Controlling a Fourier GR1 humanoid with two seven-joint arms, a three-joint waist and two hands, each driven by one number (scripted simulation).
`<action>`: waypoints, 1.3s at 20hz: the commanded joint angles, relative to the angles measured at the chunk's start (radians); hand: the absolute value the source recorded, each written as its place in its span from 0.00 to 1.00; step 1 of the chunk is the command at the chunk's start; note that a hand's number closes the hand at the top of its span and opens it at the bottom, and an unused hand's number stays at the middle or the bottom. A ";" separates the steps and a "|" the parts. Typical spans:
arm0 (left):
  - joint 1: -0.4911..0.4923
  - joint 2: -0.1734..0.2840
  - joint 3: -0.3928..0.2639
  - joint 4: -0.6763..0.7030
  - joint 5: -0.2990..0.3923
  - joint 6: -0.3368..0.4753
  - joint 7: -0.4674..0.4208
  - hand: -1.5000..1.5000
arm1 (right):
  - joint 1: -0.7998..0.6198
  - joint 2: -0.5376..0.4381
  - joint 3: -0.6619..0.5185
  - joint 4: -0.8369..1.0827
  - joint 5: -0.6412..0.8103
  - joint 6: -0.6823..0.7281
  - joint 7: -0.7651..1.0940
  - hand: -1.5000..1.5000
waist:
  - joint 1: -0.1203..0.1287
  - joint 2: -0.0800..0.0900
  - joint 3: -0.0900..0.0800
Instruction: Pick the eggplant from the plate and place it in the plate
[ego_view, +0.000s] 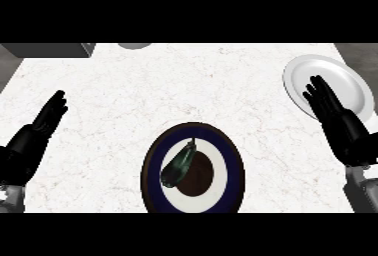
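A dark green eggplant (179, 165) lies on a dark blue plate (229, 165) with a white ring and a brown centre, near the counter's front edge in the middle. A plain white plate (325, 75) sits at the far right of the counter. My right hand (336, 117) is open with straight fingers, its fingertips reaching over the white plate's lower left part, well right of the eggplant. At the left edge my left hand (37, 131) rests open, fingers up, far from both plates.
The counter (148, 90) is white marble. A grey block (52, 49) stands at the back left corner and a grey round object (134, 45) shows partly at the back edge.
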 joint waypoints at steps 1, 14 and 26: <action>0.048 -0.075 -0.017 0.051 -0.025 0.022 -0.053 0.50 | -0.004 0.017 -0.021 -0.115 0.040 -0.134 0.115 1.00 | 0.007 0.019 0.015; 0.134 -0.300 -0.098 0.156 0.097 0.080 0.058 0.50 | 0.270 0.226 0.067 -0.131 0.535 -0.951 0.233 0.00 | -0.028 0.014 0.010; 0.079 -0.303 -0.103 0.185 0.083 0.056 0.083 0.50 | 0.347 0.156 0.336 -0.332 0.943 -0.610 0.829 0.00 | 0.026 0.027 0.006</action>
